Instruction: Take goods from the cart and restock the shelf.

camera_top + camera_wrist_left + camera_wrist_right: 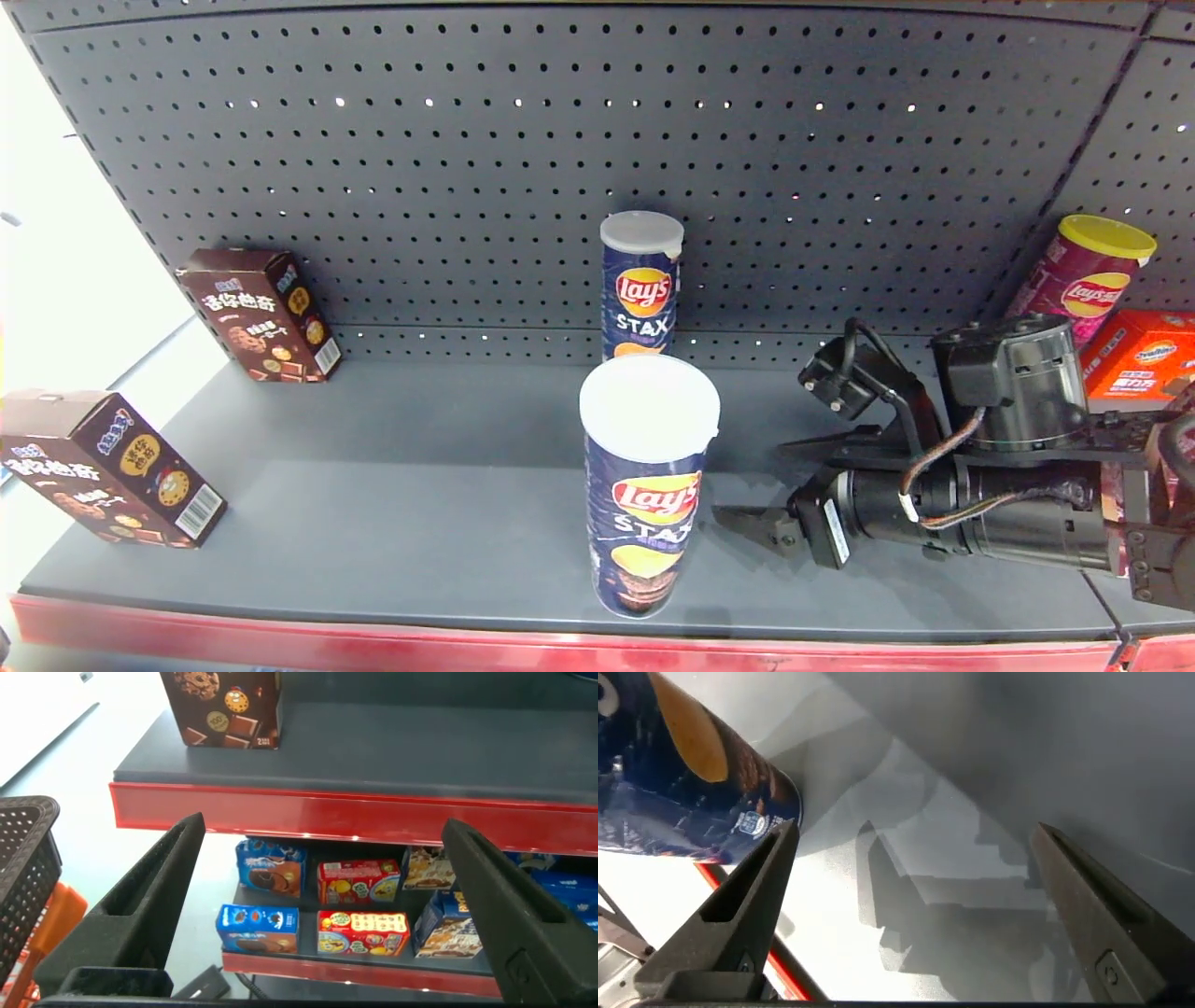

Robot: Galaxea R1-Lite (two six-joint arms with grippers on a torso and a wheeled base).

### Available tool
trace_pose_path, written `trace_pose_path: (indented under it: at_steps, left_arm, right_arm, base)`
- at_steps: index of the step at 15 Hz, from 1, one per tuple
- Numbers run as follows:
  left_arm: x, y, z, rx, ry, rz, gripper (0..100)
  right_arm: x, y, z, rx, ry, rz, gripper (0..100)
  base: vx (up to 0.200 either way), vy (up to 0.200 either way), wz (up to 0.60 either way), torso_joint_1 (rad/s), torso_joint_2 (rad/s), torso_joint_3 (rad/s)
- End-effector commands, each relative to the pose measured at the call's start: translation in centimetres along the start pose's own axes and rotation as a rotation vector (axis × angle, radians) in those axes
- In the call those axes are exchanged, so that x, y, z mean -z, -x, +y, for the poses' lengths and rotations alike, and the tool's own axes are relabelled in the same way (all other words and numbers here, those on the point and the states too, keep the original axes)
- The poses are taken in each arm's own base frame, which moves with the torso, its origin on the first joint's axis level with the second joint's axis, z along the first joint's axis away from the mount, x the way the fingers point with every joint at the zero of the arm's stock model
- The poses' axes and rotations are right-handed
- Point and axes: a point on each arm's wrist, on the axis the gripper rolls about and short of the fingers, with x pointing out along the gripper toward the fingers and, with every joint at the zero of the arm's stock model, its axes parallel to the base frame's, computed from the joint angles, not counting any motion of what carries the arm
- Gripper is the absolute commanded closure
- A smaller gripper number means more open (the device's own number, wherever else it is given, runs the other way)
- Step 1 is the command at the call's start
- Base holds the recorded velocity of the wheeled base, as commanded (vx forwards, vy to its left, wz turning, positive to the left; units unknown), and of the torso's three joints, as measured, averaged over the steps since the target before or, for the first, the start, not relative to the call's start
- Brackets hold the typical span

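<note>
Head view: the front chip can [644, 485] stands upright near the shelf's red front edge [467, 639]. The right gripper [766, 483] is just beside the can, fingers apart and empty.

Left wrist view: the left gripper [324, 831] faces the red edge, fingers apart and empty.

Right wrist view: the can lies outside one finger, with bare shelf [971, 765] between the fingers.

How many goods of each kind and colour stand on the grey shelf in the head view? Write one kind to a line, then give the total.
Blue chip cans: 2
Magenta chip cans: 2
Brown cookie boxes: 2
Orange box: 1
Total: 7
</note>
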Motion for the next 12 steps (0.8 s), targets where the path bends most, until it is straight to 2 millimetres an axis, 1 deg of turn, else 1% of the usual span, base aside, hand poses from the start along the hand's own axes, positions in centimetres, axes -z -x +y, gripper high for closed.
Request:
trace_pose_path:
  at_steps: [1, 2, 3, 4, 5, 6, 7, 8, 10, 11, 12]
  left_arm:
    - [0.0, 0.0, 0.0, -0.002, 0.002, 0.001, 0]
    - [0.0, 0.0, 0.0, -0.001, 0.0, 0.001, 0]
    - [0.0, 0.0, 0.0, 0.002, 0.0, 0.003, 0]
    - [0.0, 0.0, 0.0, 0.002, 0.0, 0.001, 0]
    - [0.0, 0.0, 0.0, 0.002, 0.0, 0.001, 0]
    - [0.0, 0.0, 0.0, 0.002, 0.0, 0.001, 0]
    - [0.0, 0.0, 0.0, 0.002, 0.0, 0.001, 0]
    - [0.0, 0.0, 0.0, 0.002, 0.0, 0.001, 0]
    - [0.0, 0.0, 0.0, 0.002, 0.0, 0.001, 0]
    - [0.0, 0.0, 0.0, 0.002, 0.0, 0.001, 0]
    - [0.0, 0.0, 0.0, 0.002, 0.0, 0.003, 0]
  right_arm:
    - [-0.1, 0.0, 0.0, -0.001, 0.001, -0.005, 0]
    - [-0.3, 0.0, -0.1, 0.002, 0.001, -0.017, 0]
    - [-1.1, 0.2, -0.3, 0.01, 0.004, -0.055, 0]
    - [-2.7, 0.6, -0.9, 0.035, 0.003, -0.12, 0]
    - [-4.3, 1.6, -1.8, 0.069, -0.001, -0.186, 0]
    - [-5.4, 3.1, -2.6, 0.109, -0.004, -0.245, 0]
    - [-5.9, 4.2, -2.9, 0.125, 0.0, -0.281, 0]
    - [-6.4, 6.2, -2.9, 0.145, 0.005, -0.333, 0]
    - [-6.9, 9.9, -3.1, 0.189, 0.008, -0.42, 0]
    - [-6.9, 12.8, -2.7, 0.213, 0.016, -0.486, 0]
    - [-6.5, 14.3, -2.2, 0.219, 0.02, -0.515, 0]
  base:
    - [0.0, 0.0, 0.0, 0.0, 0.0, 0.0]
    - [0.0, 0.0, 0.0, 0.0, 0.0, 0.0]
    - [0.0, 0.0, 0.0, 0.0, 0.0, 0.0]
    - [0.0, 0.0, 0.0, 0.0, 0.0, 0.0]
    - [0.0, 0.0, 0.0, 0.0, 0.0, 0.0]
    - [0.0, 0.0, 0.0, 0.0, 0.0, 0.0]
    - [0.0, 0.0, 0.0, 0.0, 0.0, 0.0]
    - [0.0, 0.0, 0.0, 0.0, 0.0, 0.0]
    - [0.0, 0.0, 0.0, 0.0, 0.0, 0.0]
    - [0.0, 0.0, 0.0, 0.0, 0.0, 0.0]
    - [0.0, 0.0, 0.0, 0.0, 0.0, 0.0]
